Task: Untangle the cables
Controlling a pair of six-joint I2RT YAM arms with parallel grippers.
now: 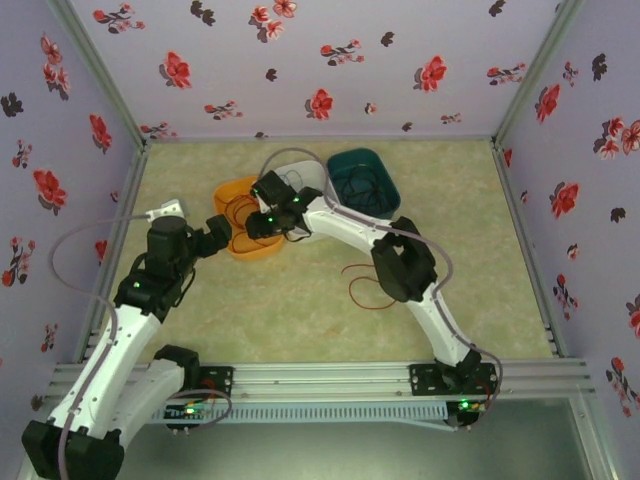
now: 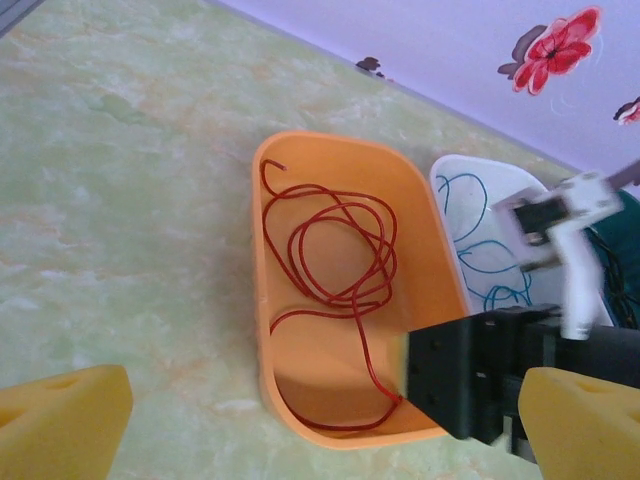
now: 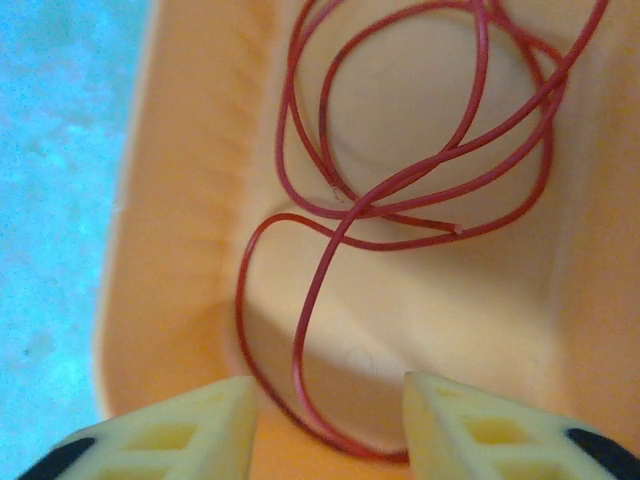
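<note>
A red wire [image 3: 352, 208] lies coiled in loose, overlapping loops on the floor of an orange tray [image 2: 262, 300], one strand running into the gap between the right jaws, which hang just above it. Those jaws stand part-way apart, their yellow fingers [image 3: 170, 440] on either side of the strand and pinching nothing. The left jaws, spread wide and empty, hover at the near side of the same tray with the coil ahead of them. Just beyond the right jaws, a white tray [image 2: 440, 185] holds a blue wire [image 2: 485, 262]. Beyond that again, a teal tray [image 1: 352, 155] holds a dark wire [image 1: 362, 188]. A second red wire [image 1: 349, 287] lies loose on the desk [image 1: 470, 250], well to the right of the right jaws, beside that arm's elbow and apart from all three trays.

By the look of it the job is far along: the colours are parted, each tray carries one colour, and no wire crosses from tray to tray. What seems left is the loose red wire on the desk, presumably bound for the orange tray. Whether the red coil under the right jaws is one wire or two laid together cannot be told, nor whether its loops are knotted or merely resting on each other.
</note>
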